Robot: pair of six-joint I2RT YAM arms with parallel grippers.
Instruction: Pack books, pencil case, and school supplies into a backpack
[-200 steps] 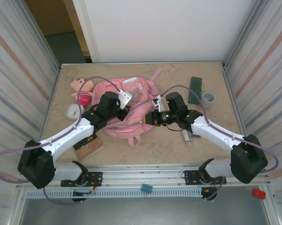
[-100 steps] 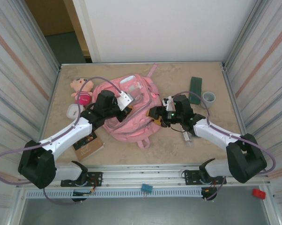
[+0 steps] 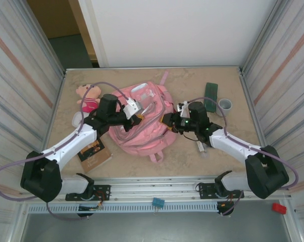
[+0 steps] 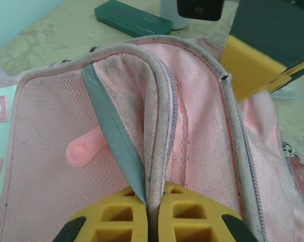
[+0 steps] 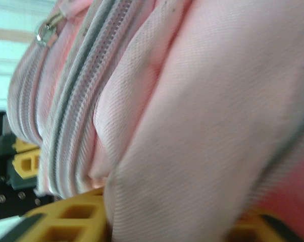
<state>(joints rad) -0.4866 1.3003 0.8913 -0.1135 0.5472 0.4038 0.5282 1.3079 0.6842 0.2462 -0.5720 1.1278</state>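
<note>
The pink backpack (image 3: 142, 135) lies mid-table between both arms. My left gripper (image 3: 136, 120) is shut on the grey-edged rim of its opening (image 4: 154, 151), with the fabric pinched between the yellow fingers (image 4: 187, 217). My right gripper (image 3: 167, 121) is at the bag's right side, and a thick fold of pink fabric (image 5: 192, 126) fills the space between its fingers (image 5: 66, 222). The dark green pencil case (image 3: 210, 97) lies at the back right. The brown book (image 3: 94, 155) rests near the left arm. A short white tube (image 3: 201, 147) lies under the right forearm.
A pink-and-tan plush doll (image 3: 89, 97) sits at the back left, with a small white object (image 3: 79, 119) in front of it. A grey ring-shaped cylinder (image 3: 224, 106) stands beside the pencil case. Metal walls close in both sides of the table.
The backpack has shifted slightly to the right, a strap still trailing towards the front. My right gripper opened and is closing again on the bag's side. The left gripper drew back, still holding the rim.
</note>
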